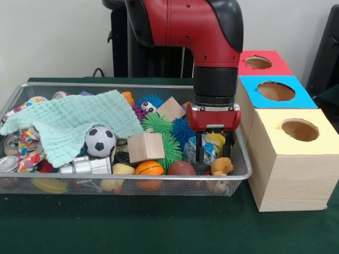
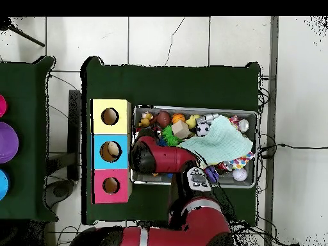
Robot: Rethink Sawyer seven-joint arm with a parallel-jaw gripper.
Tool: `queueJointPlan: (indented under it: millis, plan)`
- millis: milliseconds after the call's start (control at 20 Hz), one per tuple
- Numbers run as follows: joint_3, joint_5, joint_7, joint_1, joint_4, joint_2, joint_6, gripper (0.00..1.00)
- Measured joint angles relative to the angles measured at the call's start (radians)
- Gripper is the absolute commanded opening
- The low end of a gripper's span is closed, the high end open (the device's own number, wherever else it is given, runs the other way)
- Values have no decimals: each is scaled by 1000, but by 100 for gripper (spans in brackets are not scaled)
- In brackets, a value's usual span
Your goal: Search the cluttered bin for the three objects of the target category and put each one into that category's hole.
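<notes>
The wire mesh bin (image 1: pixel 132 84) is full of toys; it also shows in the overhead view (image 2: pixel 192 109). My gripper (image 1: pixel 213 153) reaches down into the bin's right end, open, with its fingers (image 1: pixel 199 151) on either side of a yellow toy and a clear ball. A tan toy animal (image 1: pixel 221 166) lies just in front of the gripper by the bin's near wall. A pale yellow squishy toy (image 1: pixel 123 169) lies further left. The red-topped box's hole (image 1: pixel 258 62) is the farthest of three and also shows overhead (image 2: pixel 111 185). In the overhead view the arm hides the gripper.
A mint cloth (image 1: pixel 74 119) covers the bin's left half. A soccer ball (image 1: pixel 100 141), wooden cubes (image 1: pixel 145 146), green spiky balls (image 1: pixel 169 148), a small basketball (image 1: pixel 149 168) and a brown football (image 1: pixel 181 168) crowd the middle. The blue-topped box (image 1: pixel 275 91) and yellow-topped box (image 1: pixel 300 129) stand right of the bin.
</notes>
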Motion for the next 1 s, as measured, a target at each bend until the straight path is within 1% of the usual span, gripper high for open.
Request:
queueJointPlan:
  millis: [450,750,800,1000]
  plan:
    - [21,0,0,-24,-3,30,-55,100]
    - [60,0,0,-53,-2,32,-56,100]
    - [77,0,0,-65,1,29,-57,100]
    - [108,0,0,-92,16,17,-57,100]
